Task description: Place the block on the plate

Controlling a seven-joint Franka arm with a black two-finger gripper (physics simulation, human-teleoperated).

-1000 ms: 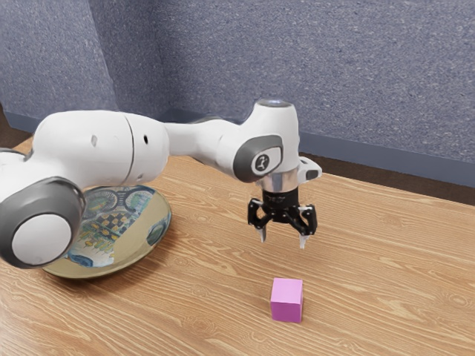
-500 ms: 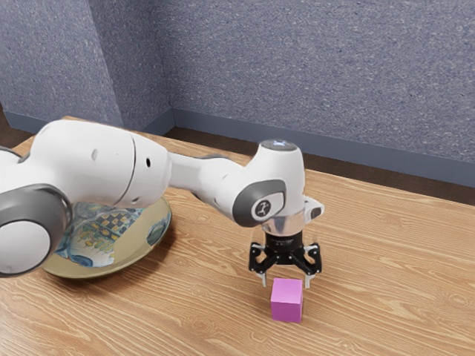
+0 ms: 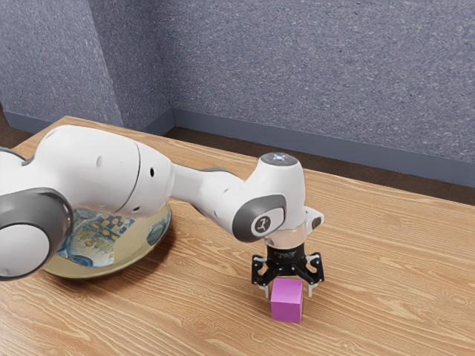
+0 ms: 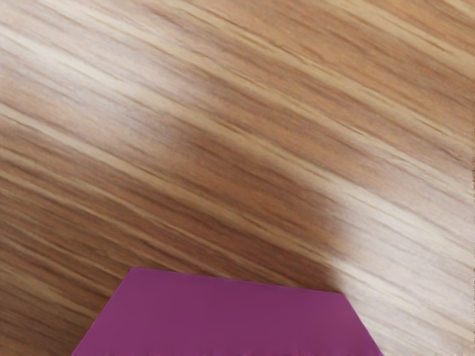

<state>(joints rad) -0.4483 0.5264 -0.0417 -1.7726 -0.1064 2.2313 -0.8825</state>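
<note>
In the exterior view my gripper [image 3: 289,292] is low over the table with its fingers spread wide, one on each side of the pink block [image 3: 286,300]. Slim gaps show between the fingertips and the block, which rests on the wood. The block [image 4: 230,315] is large at the wrist view's lower edge, just under my hand. A shallow plate [image 3: 130,261] with a blue and yellow painted pattern lies toward the exterior view's left, partly hidden behind my arm.
The wooden table [image 3: 386,282] carries both block and plate. Behind its far edge stands a blue-grey wall [image 3: 319,74] with a skirting board.
My hand has come down from above the block to around it, with the fingers still apart. Block and plate are where they were.
</note>
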